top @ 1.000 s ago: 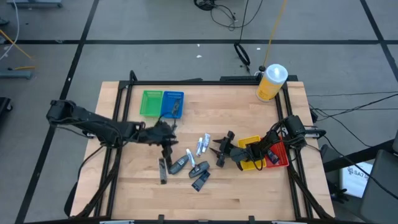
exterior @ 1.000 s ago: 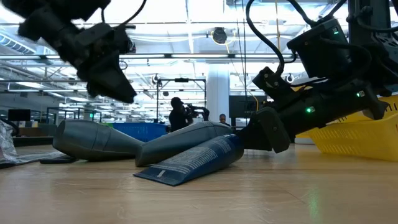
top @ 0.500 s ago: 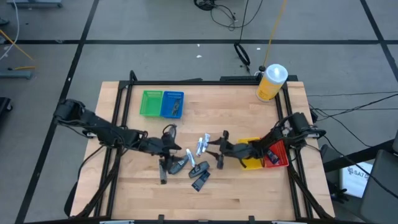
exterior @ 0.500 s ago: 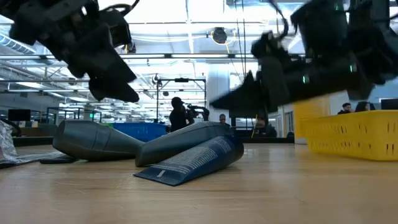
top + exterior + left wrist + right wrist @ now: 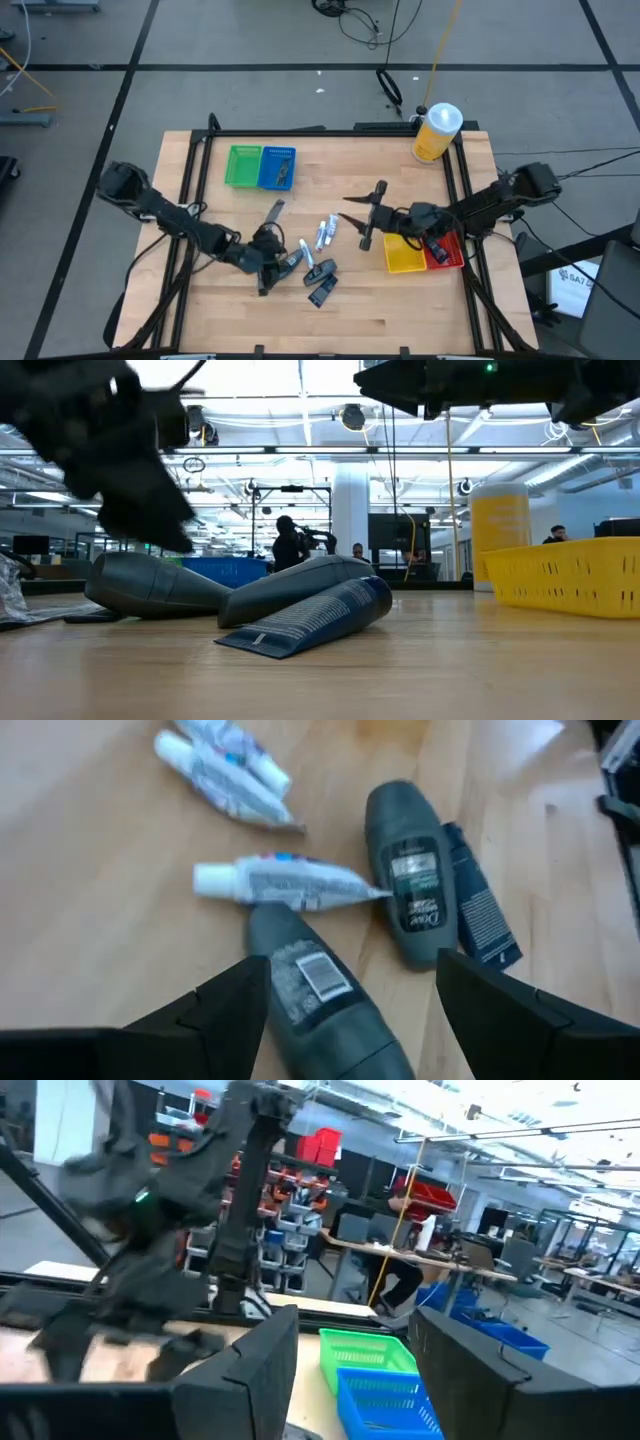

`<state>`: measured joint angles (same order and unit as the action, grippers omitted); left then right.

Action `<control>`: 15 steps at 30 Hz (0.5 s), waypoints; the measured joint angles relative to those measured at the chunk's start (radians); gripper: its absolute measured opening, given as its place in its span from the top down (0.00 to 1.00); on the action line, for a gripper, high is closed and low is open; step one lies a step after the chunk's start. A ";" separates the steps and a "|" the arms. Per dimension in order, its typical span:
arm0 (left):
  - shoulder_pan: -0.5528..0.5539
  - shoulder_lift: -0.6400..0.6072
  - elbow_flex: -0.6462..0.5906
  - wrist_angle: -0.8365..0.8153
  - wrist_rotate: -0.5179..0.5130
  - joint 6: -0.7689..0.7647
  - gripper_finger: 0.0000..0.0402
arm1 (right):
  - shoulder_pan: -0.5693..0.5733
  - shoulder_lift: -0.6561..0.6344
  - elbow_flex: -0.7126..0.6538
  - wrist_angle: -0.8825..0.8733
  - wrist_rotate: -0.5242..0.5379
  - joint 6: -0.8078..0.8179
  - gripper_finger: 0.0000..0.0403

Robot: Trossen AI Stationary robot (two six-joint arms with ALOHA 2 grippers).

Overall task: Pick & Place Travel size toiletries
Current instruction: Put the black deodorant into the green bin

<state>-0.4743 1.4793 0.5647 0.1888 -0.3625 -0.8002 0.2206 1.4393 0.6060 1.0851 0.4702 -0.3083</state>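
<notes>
- The wooden table (image 5: 400, 310) carries everything, with the big yellow bottle (image 5: 436, 133) and its white cap standing at the far right corner; no writing on it can be read
- Four trays sit on the table: a green tray (image 5: 243, 165) touching a blue tray (image 5: 277, 167) at the far left, and a yellow tray (image 5: 404, 256) beside a red tray (image 5: 446, 250) at the right edge
- The left arm reaches in low from the left side, and the left gripper (image 5: 268, 255) hangs just over the cluster of toiletries at table centre — its fingers (image 5: 225, 1005) are spread wide, straddling a dark grey tube (image 5: 320, 1015) without touching it
- That tube shows a white barcode label facing up; the print on it is too small to read
- The right arm stretches in from the right edge, raised above the table, and the right gripper (image 5: 362, 215) points toward the centre with its fingers apart and nothing between them
- A second dark grey tube (image 5: 410, 885) lies beside the first, and its label reads "Dove" near one end, with smaller lines I cannot make out
- A dark blue squeeze tube (image 5: 478, 905) lies touching that Dove tube, with fine white print, unreadable
- A white-silver mini tube (image 5: 285, 883) with a white cap lies crosswise, between the two dark tubes' ends
- Two more white mini tubes (image 5: 222, 765) lie side by side a little apart from the rest — coloured marks, no legible words
- One dark item (image 5: 283, 176) lies in the blue tray
</notes>
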 joint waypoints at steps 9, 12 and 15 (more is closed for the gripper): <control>-0.003 0.220 0.207 -0.329 0.026 -0.187 0.30 | -0.006 -0.020 0.000 -0.104 -0.001 -0.004 0.54; 0.004 0.261 0.307 -0.498 0.066 -0.167 0.31 | -0.006 -0.020 0.000 -0.107 -0.001 -0.022 0.54; 0.011 0.287 0.373 -0.630 0.079 -0.148 0.37 | -0.006 -0.020 0.000 -0.111 -0.001 -0.029 0.54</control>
<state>-0.4633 1.7664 0.9380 -0.4412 -0.2834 -0.9485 0.2150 1.4197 0.6060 0.9741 0.4694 -0.3373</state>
